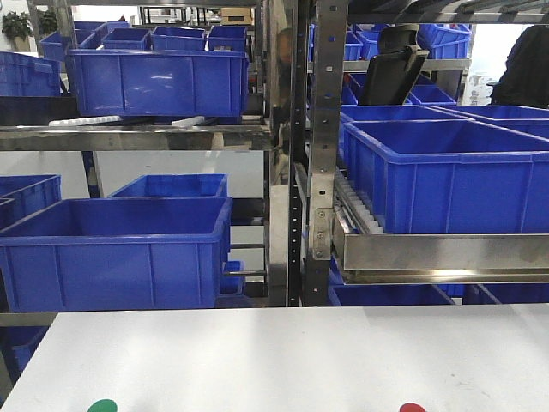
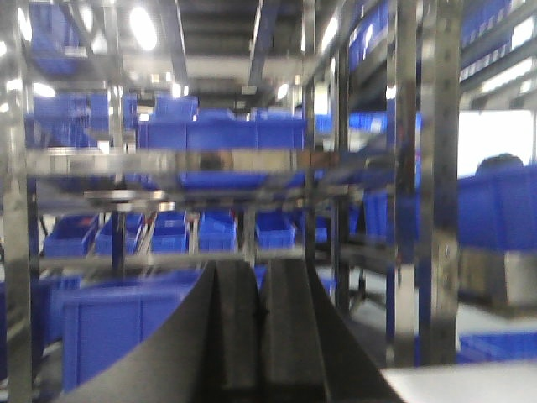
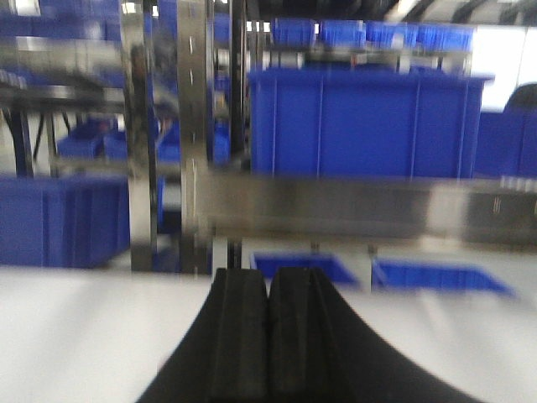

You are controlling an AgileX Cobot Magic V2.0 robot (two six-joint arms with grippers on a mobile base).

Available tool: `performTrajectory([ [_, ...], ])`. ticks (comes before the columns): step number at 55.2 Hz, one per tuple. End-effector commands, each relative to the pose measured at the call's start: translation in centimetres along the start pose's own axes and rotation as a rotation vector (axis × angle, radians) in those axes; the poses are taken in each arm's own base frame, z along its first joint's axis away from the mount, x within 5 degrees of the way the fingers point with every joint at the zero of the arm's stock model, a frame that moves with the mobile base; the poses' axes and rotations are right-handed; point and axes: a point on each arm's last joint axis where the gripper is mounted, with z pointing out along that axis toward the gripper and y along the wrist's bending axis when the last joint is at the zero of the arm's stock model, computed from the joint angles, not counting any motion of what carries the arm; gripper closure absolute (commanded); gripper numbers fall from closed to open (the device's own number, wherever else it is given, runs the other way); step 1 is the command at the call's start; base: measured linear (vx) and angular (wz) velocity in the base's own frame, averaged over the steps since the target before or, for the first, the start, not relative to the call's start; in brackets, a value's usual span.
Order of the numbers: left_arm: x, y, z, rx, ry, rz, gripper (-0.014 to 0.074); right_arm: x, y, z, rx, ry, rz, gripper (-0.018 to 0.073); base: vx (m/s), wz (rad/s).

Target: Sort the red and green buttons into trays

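Counter [image 1: 274, 360] edge shows green button [image 1: 101, 406] and red button [image 1: 412, 408]; left hand [image 2: 258, 277] and right hand [image 3: 268, 281] clenched empty. Advice: open wide, descend squarely over each cap.

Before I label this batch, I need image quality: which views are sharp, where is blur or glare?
Front view: sharp and evenly lit, though the bright patch at top right is blown out. Left wrist view: soft and smeared, ceiling lamps blooming, only the left gripper crisp. Right wrist view: blurred racks and blue crate, right gripper clearer.
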Motion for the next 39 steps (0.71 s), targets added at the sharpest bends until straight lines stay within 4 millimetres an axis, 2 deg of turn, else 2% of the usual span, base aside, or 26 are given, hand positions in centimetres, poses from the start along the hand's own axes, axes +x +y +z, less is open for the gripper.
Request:
performTrajectory([
  [1,-5.3,-0.2,0.2,0.008,-0.202,-0.039,0.0599,-6.8,-0.1,-0.7,0.014,-0.253,-0.005,0.0572,0.00,0.00],
  [6,-9.4,-0.4,1.3,0.002,-0.218,0.021,0.0599,-11.1,-0.1,0.3,0.017,-0.282,-0.030,0.0572,0.00,0.00],
  [10,-12.3,-0.5,3.4,-0.005,-0.213,0.084,0.0599,-14.4,0.0,1.9,0.024,-0.289,-0.085,0.0572,0.00,0.00],
  [13,-13.8,-0.6,5.4,-0.006,-0.191,0.093,0.0599,-16.2,0.0,3.7,0.028,-0.274,-0.114,0.0572,0.00,0.00],
  [17,-14.6,-0.6,8.2,-0.006,-0.141,0.091,0.0599,-17.6,0.0,6.2,0.027,-0.243,-0.116,0.0572,0.00,0.00],
  [22,-14.7,-0.6,10.8,-0.006,-0.090,0.090,0.0599,-17.7,-0.1,8.8,0.023,-0.184,-0.086,0.0572,0.00,0.00],
  [28,-13.9,-0.6,12.6,-0.006,-0.050,0.090,0.0598,-16.5,-0.1,11.3,0.024,-0.115,-0.084,0.0572,0.00,0.00],
  [34,-12.7,-0.5,13.9,-0.007,0.004,0.090,0.0586,-15.4,-0.1,12.8,0.019,-0.047,-0.085,0.0561,0.00,0.00],
  [39,-12.1,-0.5,14.5,-0.007,0.030,0.090,0.0555,-15.0,-0.1,13.2,0.016,-0.018,-0.086,0.0524,0.00,0.00],
])
